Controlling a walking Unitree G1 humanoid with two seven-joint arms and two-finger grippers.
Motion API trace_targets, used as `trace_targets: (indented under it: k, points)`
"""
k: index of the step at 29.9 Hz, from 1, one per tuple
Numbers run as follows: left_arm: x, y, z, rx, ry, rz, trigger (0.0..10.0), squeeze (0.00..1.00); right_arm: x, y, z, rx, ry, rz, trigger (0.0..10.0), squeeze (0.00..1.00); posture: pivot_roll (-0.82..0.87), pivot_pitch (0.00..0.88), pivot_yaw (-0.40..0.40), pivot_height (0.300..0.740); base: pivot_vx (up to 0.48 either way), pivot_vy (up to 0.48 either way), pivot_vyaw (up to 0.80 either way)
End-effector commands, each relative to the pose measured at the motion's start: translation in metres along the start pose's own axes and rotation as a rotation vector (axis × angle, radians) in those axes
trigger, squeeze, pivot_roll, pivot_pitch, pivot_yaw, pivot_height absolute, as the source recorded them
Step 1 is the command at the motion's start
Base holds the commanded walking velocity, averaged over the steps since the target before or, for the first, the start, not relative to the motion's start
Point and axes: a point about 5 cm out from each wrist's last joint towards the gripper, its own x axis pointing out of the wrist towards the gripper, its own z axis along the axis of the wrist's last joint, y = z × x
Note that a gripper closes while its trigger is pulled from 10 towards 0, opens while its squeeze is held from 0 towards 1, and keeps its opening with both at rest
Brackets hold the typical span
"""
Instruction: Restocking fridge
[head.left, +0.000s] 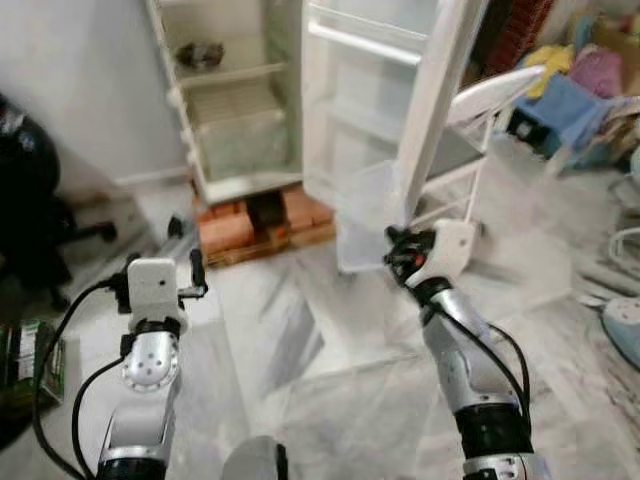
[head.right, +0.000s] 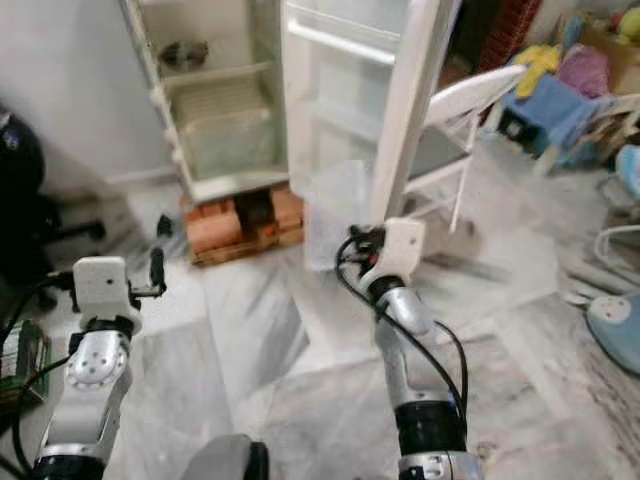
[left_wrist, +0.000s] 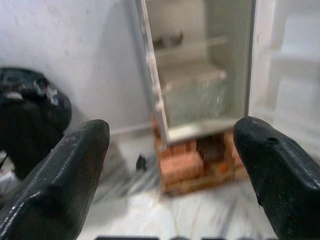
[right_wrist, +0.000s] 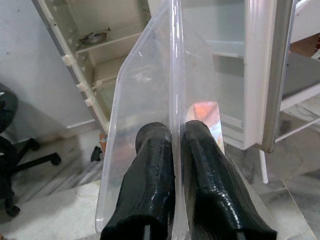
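The right hand (right_wrist: 172, 150) has a clear plastic bin (right_wrist: 150, 100) pinched by its wall, one black finger (right_wrist: 150, 175) on each side of the thin plastic, the two closed tight against it. From the head views the bin (head.left: 365, 220) hangs out in front of that hand, held up off the floor, just before the lower part of the open fridge door (head.left: 400, 90). There is a small orange-pink patch seen through the plastic near the fingers; I cannot tell what it is.

The left hand (left_wrist: 170, 165) is raised at the robot's left side, its fingers (left_wrist: 65, 175) spread wide apart with nothing between them, pointed toward the fridge.

The fridge (head.left: 235, 100) stands open against a white wall, its door swung out to the right. Inside are pale shelves and a clear drawer (head.left: 240, 140) low down, and a dark dish (head.left: 200, 55) sits on the upper shelf. The door's racks look bare and white. The fridge rests on a stack of bricks (head.left: 260, 225) over a wooden board.

A white folding chair (head.left: 480, 130) stands just behind the door. Further right lies a heap of coloured cloth (head.left: 575, 85), blue, yellow and pink. On the left is a black office chair (head.left: 30, 190). The floor (head.left: 330, 370) is grey-white marble.
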Motion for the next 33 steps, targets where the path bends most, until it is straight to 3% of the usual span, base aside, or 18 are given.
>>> trace_targets:
  k: [1,15,23,33]
  points:
    - [-0.003,-0.006,-0.002,-0.011,0.009,-0.031,10.0,0.00,-0.002,-0.007,0.000,-0.004,0.008,-0.025,10.0,0.00,0.12,0.070,-0.004,0.740,0.296,0.379,0.00]
    - [0.002,-0.015,0.006,-0.030,-0.020,-0.084,10.0,0.00,0.005,0.005,0.009,0.011,-0.024,0.016,10.0,0.00,0.11,0.093,-0.004,0.740,0.374,0.298,0.00]
    - [0.004,-0.015,0.007,-0.019,-0.016,-0.057,10.0,0.00,0.007,0.011,0.010,0.024,-0.021,0.042,10.0,0.00,0.11,0.094,-0.004,0.740,0.410,0.247,0.00]
    - [0.002,-0.013,0.000,0.040,0.020,-0.050,10.0,0.00,0.008,0.009,0.011,0.020,-0.018,0.043,10.0,0.00,0.11,0.102,-0.014,0.740,0.427,0.193,0.00]
